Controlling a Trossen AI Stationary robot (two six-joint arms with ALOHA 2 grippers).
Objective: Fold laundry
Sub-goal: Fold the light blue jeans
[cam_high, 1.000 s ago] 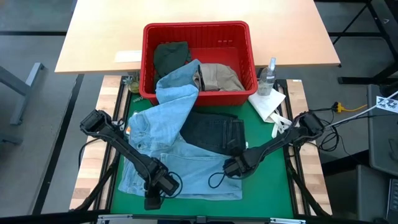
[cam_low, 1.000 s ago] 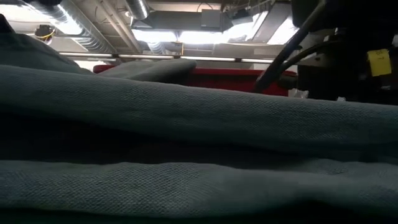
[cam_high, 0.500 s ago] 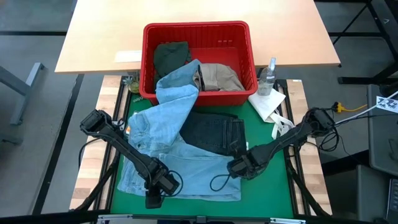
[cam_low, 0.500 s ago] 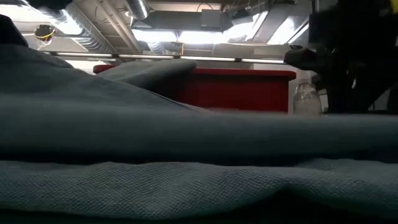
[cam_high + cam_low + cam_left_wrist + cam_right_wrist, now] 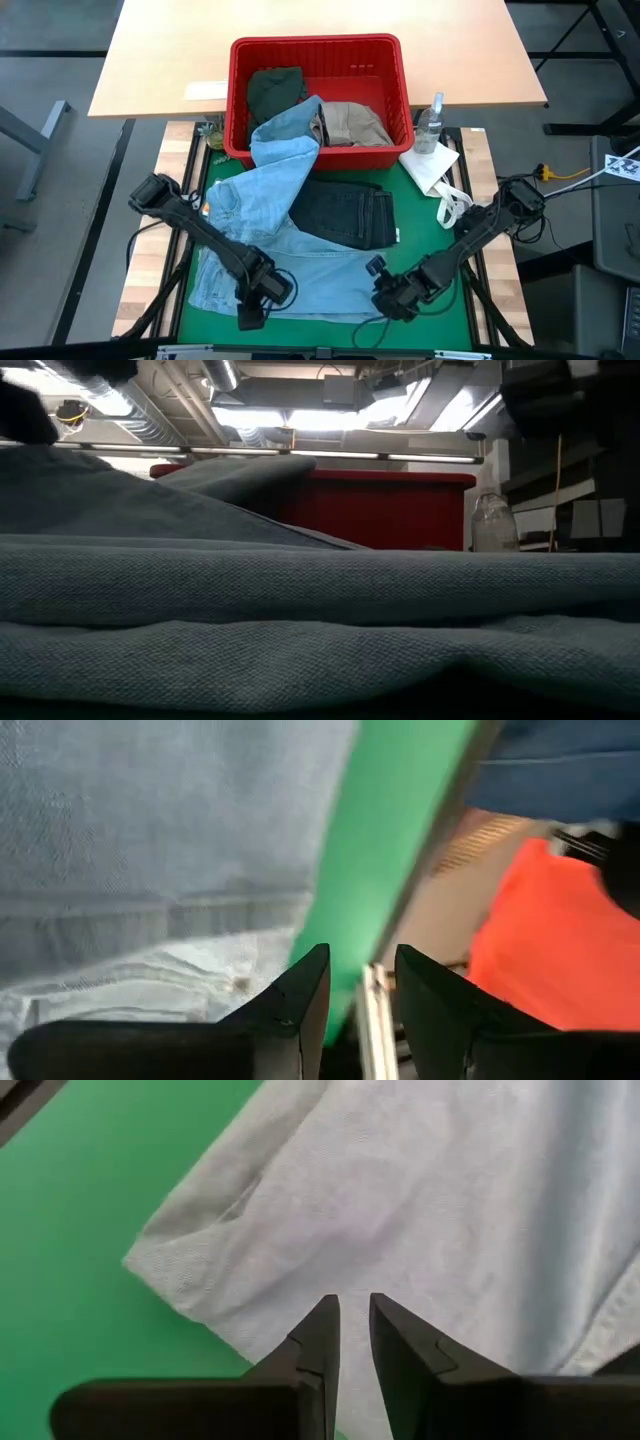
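The light blue denim [image 5: 270, 225] lies spread on the green mat [image 5: 445, 305], and one part of it goes up over the front wall of the red basket [image 5: 318, 50]. The dark navy jeans [image 5: 345, 213] lie folded on the denim. In the basket are the dark olive piece [image 5: 272, 92] and the beige khaki piece [image 5: 352, 124]. The left gripper [image 5: 252, 310] is at the near left edge of the denim, its fingers [image 5: 300, 995] apart with a clear gap and holding nothing. The right gripper [image 5: 392, 298] is over the near right corner of the denim, its fingers [image 5: 318, 1335] narrow, with nothing between them
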